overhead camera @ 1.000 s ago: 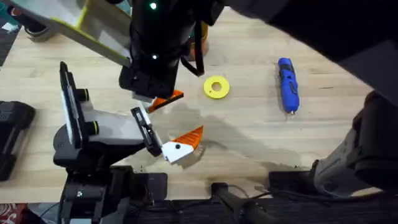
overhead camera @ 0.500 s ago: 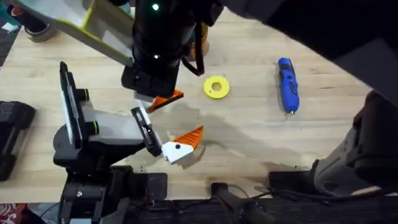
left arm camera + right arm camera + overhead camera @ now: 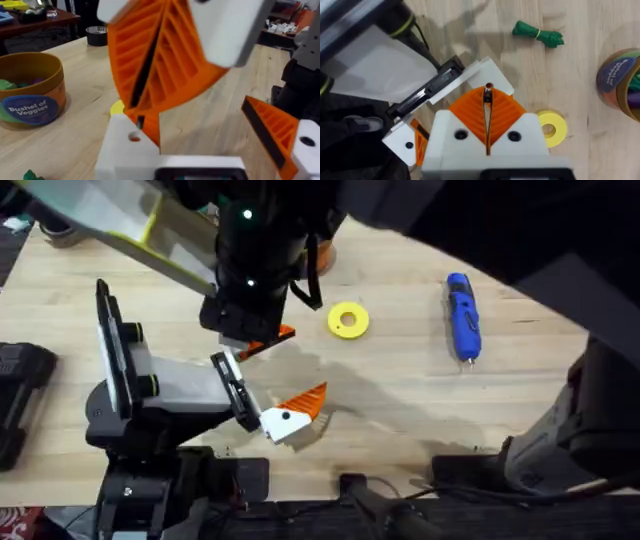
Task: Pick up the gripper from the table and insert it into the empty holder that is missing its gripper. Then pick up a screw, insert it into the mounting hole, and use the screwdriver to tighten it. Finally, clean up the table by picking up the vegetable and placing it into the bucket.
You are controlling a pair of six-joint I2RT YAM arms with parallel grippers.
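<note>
My right gripper [image 3: 487, 95] reaches across the table and is shut on a small dark screw [image 3: 488, 92] at its orange pad tips. The screw hangs just above the hole in the white holder [image 3: 125, 150], which is one finger of my left gripper [image 3: 285, 375]. An orange ribbed wedge [image 3: 151, 131] sits against that holder. The left gripper is open wide, and its other finger carries an orange wedge [image 3: 270, 132]. The blue screwdriver [image 3: 462, 315] lies at the right. The green vegetable [image 3: 538, 35] lies on the wood near the brown bucket [image 3: 32, 87].
A flat yellow disc [image 3: 348, 320] lies just right of the two grippers. The bucket holds some toys. A black tape roll [image 3: 97, 35] sits at the table's far edge. Bare wood stretches between the disc and the screwdriver.
My right gripper has edged slightly down over the holder. The left arm and the loose things have not moved.
</note>
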